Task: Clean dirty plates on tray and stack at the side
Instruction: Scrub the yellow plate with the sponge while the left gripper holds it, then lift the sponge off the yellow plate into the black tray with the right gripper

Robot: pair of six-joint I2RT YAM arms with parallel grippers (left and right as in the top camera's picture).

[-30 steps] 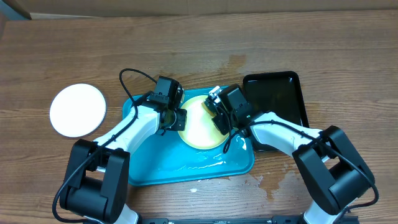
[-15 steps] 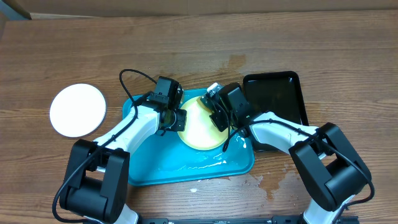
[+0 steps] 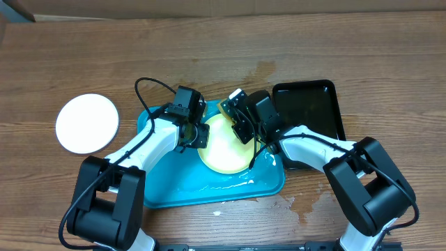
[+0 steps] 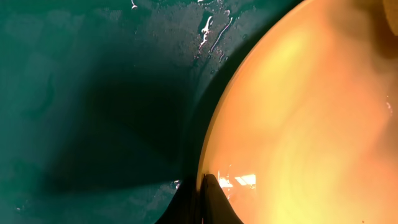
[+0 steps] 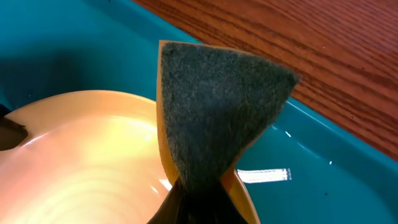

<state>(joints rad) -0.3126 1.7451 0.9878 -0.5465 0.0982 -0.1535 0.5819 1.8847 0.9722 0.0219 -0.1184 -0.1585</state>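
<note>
A pale yellow-green plate [image 3: 224, 146] lies on the turquoise tray [image 3: 174, 185]. My left gripper [image 3: 199, 133] is shut on the plate's left rim. In the left wrist view its dark fingertips [image 4: 212, 198] pinch the edge of the plate [image 4: 311, 124] over the wet tray [image 4: 93, 93]. My right gripper [image 3: 239, 116] is shut on a yellow sponge [image 3: 231, 104] with a dark green scouring face. The right wrist view shows the sponge [image 5: 217, 106] standing over the far rim of the plate [image 5: 87, 155], with the gripper [image 5: 199, 196] below it. A white plate [image 3: 87, 123] rests on the table left of the tray.
A glossy black tray [image 3: 310, 115] lies right of the turquoise one, under my right arm. Water pools on the turquoise tray's front part [image 3: 230, 180] and drips onto the wooden table [image 3: 300, 202]. A black cable [image 3: 143, 87] loops above my left wrist.
My right gripper has carried the sponge a little up and left, toward the plate's far rim. The left gripper keeps its hold on the plate's rim.
</note>
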